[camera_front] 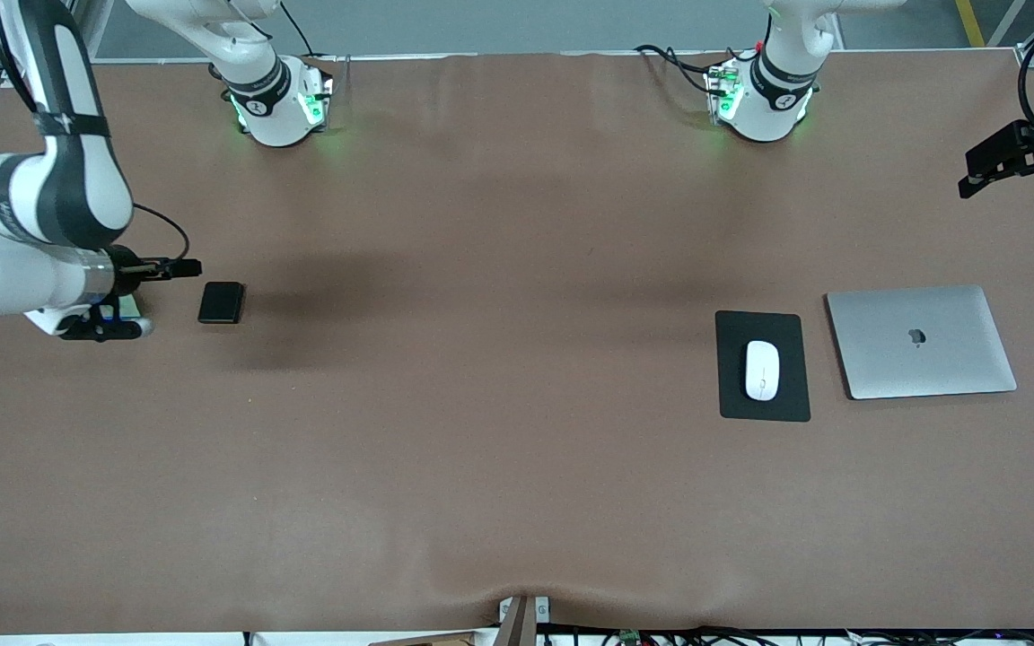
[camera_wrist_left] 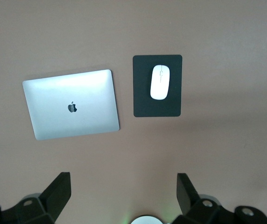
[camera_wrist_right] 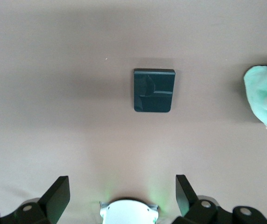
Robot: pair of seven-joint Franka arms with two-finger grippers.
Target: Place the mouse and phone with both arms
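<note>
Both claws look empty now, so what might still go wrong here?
Mainly the pull-back. The open right gripper hangs well above the table near the small glossy black phone, so only a careless dip might nudge it. The white oval mouse on its black mat looks safer, since the open left gripper is even higher above the table.

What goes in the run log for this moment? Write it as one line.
mouse: on black mat beside laptop | phone: on table, released | left gripper: open, empty | right gripper: open, empty

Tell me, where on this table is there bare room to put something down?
The widest bare stretch lies between the phone and the mat holding the mouse. The laptop close beside the mat is the crowded spot.
</note>
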